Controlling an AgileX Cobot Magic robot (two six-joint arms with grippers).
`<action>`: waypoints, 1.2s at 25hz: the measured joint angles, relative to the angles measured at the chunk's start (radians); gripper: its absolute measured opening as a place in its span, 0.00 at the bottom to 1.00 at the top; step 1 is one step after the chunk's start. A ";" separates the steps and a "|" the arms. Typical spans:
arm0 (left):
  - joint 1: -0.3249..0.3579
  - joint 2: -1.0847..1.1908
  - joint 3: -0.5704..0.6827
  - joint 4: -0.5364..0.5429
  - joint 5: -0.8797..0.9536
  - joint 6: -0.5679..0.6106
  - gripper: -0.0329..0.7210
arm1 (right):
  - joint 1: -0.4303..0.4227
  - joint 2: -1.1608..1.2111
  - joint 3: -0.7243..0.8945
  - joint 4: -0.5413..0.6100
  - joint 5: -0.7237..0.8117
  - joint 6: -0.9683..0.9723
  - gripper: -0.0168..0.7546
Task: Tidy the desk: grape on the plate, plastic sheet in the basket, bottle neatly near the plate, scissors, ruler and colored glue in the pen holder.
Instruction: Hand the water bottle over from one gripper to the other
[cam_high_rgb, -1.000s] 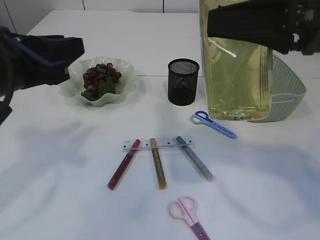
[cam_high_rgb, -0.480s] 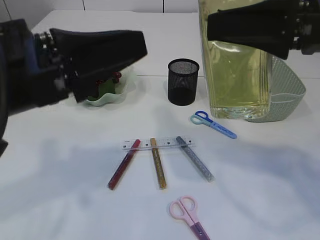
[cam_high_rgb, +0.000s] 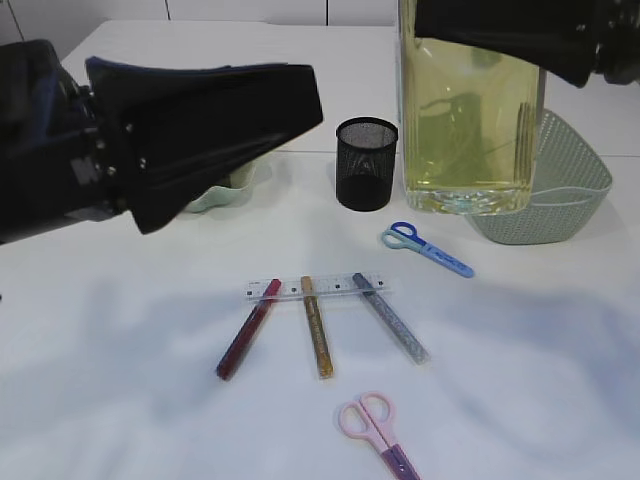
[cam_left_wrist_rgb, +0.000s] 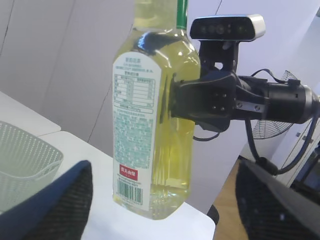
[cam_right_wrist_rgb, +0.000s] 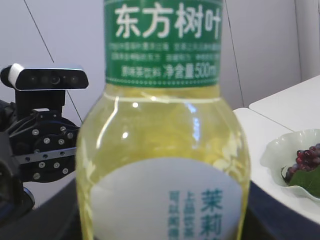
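The left gripper (cam_high_rgb: 250, 110) now reaches toward three o'clock, covering most of the plate (cam_high_rgb: 235, 185) and hiding the grapes. The bottle (cam_high_rgb: 465, 120) sits higher, its base clear of the basket (cam_high_rgb: 560, 200) front.

Bottle: clear plastic bottle of pale yellow drink (cam_left_wrist_rgb: 155, 115), upright, centre of the frame, white printed label with barcode facing the camera, green band at the top edge.
Right claw: black claw (cam_left_wrist_rgb: 176, 97) clamped on the bottle's right side at mid-height, a grey-fronted camera module (cam_left_wrist_rgb: 227, 27) mounted above it.
Bottle base: high over the white surface (cam_left_wrist_rgb: 100, 220); not touching it.
Basket: pale green perforated plastic basket (cam_left_wrist_rgb: 25, 160), left edge of the frame.
Left claw: two dark textured fingers (cam_left_wrist_rgb: 65, 200) at the lower corners, spread wide apart, nothing between them.
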 joint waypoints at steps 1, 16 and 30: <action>0.000 0.002 0.000 -0.001 -0.004 -0.008 0.92 | 0.000 0.000 0.000 0.002 0.002 -0.002 0.62; -0.033 0.181 -0.102 0.023 -0.188 -0.058 0.92 | 0.060 0.000 0.000 0.002 0.004 -0.004 0.62; -0.039 0.277 -0.151 0.097 -0.179 -0.103 0.90 | 0.067 0.000 0.000 0.004 0.018 0.006 0.62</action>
